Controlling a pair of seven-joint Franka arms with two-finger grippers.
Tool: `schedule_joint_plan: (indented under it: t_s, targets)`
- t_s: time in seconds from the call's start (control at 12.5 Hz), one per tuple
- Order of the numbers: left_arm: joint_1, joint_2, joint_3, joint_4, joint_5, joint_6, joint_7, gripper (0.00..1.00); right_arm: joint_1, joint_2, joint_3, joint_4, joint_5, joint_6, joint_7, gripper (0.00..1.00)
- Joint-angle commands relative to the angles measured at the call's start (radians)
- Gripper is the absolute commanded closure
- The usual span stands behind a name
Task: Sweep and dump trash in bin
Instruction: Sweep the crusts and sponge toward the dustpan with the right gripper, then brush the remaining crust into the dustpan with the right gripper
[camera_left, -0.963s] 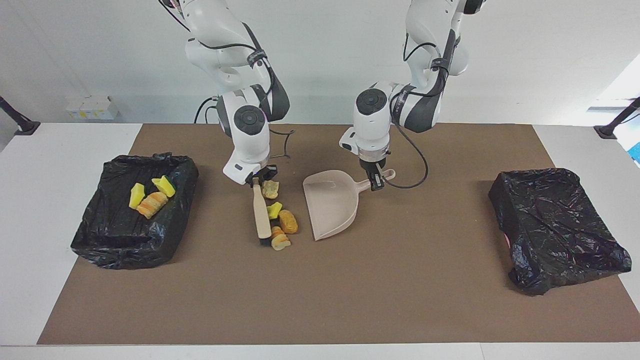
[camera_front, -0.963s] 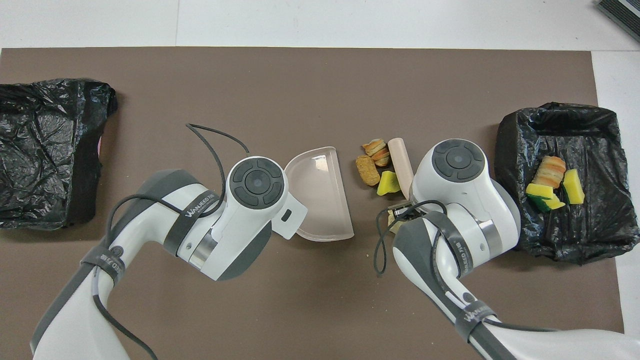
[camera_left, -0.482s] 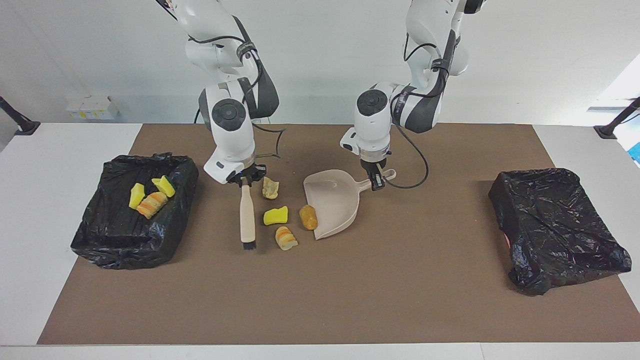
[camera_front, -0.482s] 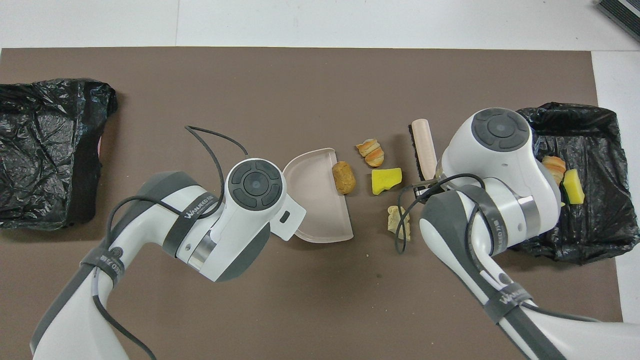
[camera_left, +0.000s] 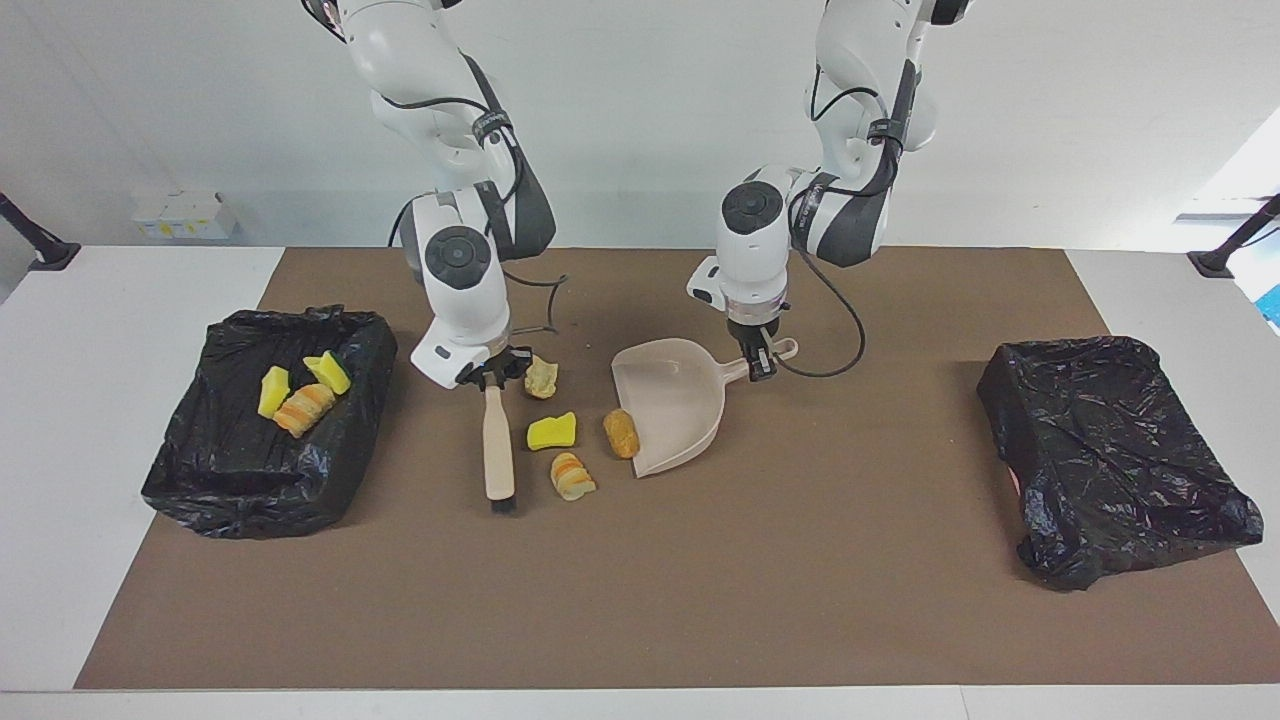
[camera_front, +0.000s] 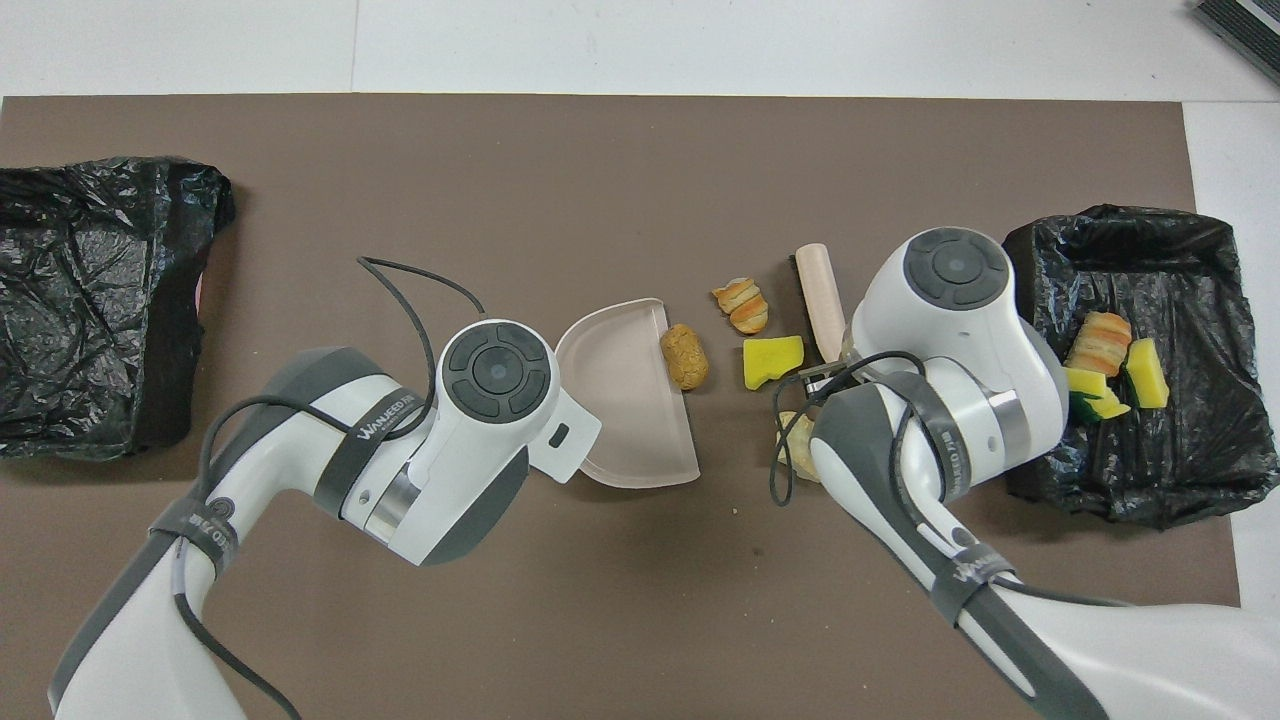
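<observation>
**A:** On the brown mat (camera_left: 700, 590) in the middle of the worktop (camera_left: 100, 350), where does the trash (camera_left: 552, 431) lie?

**B:** Four scraps lie loose between brush and dustpan. A porous yellow sponge wedge (camera_front: 772, 360) sits in the middle. A ridged, orange-striped bread chunk (camera_left: 572, 476) lies farther from the robots. A pale crumpled chunk (camera_left: 541, 376) lies nearest them, just beside the right gripper (camera_left: 492, 375). A rough, rounded orange-tan chunk (camera_left: 621, 433) rests at the open lip of the dustpan (camera_left: 675, 400). Three more scraps, two sponge pieces and a striped bread piece, lie in the bin (camera_left: 250, 500) at the right arm's end.

**A:** And the tools?

**B:** The dustpan is smooth beige plastic, a shallow scoop with a curved back wall. The left gripper's (camera_left: 762, 362) fingers are clamped on its short handle. The brush (camera_left: 496, 440) has a long rounded beige handle with dark bristles along its underside. The right gripper's fingers are pinched on its upper end. Both bins wear crinkled, glossy black plastic liners. The other bin (camera_left: 1110, 450) stands at the left arm's end of the worktop.

**A:** What changed over the last second?

**B:** A second ago the brush was pressed against a tight cluster of scraps. It has since pulled off toward the right arm's end, and the scraps lie spread apart. The orange-tan chunk has reached the dustpan's lip. The dustpan itself has edged slightly toward the left arm's end.
</observation>
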Motion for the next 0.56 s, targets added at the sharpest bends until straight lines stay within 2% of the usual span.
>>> schedule_joint_plan:
  t_s: [0.0,0.16,0.32,0.48]
  targets:
    - [0.008,-0.035,0.002,-0.049,0.012,0.02,0.001,1.0,0.058,0.023,0.007,0.012,0.009,0.028,0.004,1.0]
    - [0.008,-0.035,0.002,-0.049,0.012,0.025,0.001,1.0,0.118,0.017,0.012,0.003,0.049,0.019,0.014,1.0]
    - [0.008,-0.035,0.0,-0.05,0.012,0.026,0.001,1.0,0.197,-0.007,0.015,-0.014,0.145,0.022,0.068,1.0]
    - [0.009,-0.035,0.002,-0.05,0.011,0.028,0.001,1.0,0.223,-0.007,0.015,0.002,0.242,0.014,0.108,1.0]
